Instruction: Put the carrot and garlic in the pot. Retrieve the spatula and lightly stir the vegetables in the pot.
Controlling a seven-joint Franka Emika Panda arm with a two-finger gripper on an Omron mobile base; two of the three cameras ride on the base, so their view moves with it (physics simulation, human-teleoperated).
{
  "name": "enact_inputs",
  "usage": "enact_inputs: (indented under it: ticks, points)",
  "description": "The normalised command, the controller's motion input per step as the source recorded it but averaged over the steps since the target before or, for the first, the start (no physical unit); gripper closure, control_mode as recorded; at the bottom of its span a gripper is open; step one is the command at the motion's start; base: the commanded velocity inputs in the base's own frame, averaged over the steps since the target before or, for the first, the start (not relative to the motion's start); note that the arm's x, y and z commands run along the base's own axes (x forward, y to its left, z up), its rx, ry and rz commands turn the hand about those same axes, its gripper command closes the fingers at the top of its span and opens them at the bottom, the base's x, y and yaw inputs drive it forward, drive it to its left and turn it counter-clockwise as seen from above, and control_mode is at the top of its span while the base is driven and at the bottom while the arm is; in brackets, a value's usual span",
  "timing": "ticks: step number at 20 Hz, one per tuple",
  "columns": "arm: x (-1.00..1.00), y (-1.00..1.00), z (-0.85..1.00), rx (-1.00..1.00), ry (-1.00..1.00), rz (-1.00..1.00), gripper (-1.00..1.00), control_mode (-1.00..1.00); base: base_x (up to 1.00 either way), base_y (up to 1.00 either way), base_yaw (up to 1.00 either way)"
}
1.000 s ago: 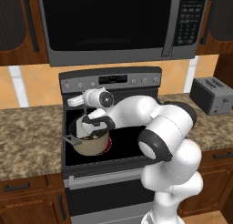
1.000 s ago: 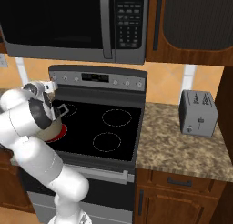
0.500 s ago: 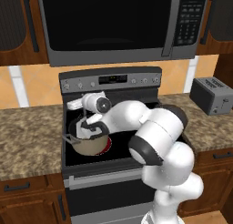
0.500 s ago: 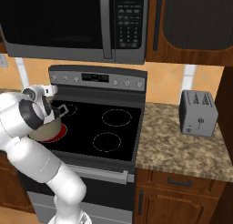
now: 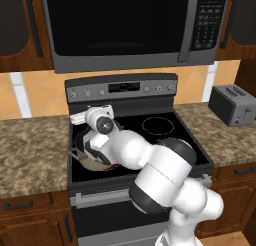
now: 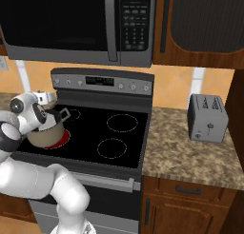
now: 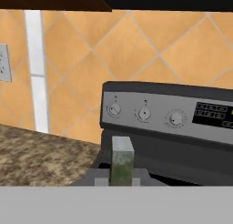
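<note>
The pot (image 6: 46, 133) sits on the stove's (image 6: 102, 135) front-left burner, the hand over it. In the hand view a grey-green blade, likely the spatula (image 7: 122, 160), rises between clenched jaws (contents hidden). Stirring seems in hand; next, gentle circling inside.

The white arm is seen rising from the lower right of the left base view and from the lower left of the right base view. It is bent strongly at the elbow, and the forearm is stretched forward and to the left. The wrist, with its dark round joint, is turned sideways. The gripper (image 5: 80, 121) is held level, not pointed down, and in the right base view the gripper (image 6: 47, 96) is carried at the far left. In the hand view the two finger tips are pressed against a narrow grey-green item between them, so the jaws are closed on it.
</note>
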Motion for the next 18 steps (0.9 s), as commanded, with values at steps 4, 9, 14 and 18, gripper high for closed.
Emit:
enact_inputs:
  ticks: [4, 9, 14, 18]
  points:
    - [-0.23, 0.00, 0.24, 0.00, 0.02, -0.09, 1.00, -1.00, 0.00, 0.00, 0.00]
    - [0.02, 0.00, 0.36, -0.01, 0.06, -0.09, 1.00, -1.00, 0.00, 0.00, 0.00]
    - [0.22, 0.00, 0.17, 0.00, 0.13, -0.07, 1.00, -1.00, 0.00, 0.00, 0.00]
    - [0.26, -0.08, 0.05, -0.06, 0.01, -0.06, 1.00, -1.00, 0.00, 0.00, 0.00]
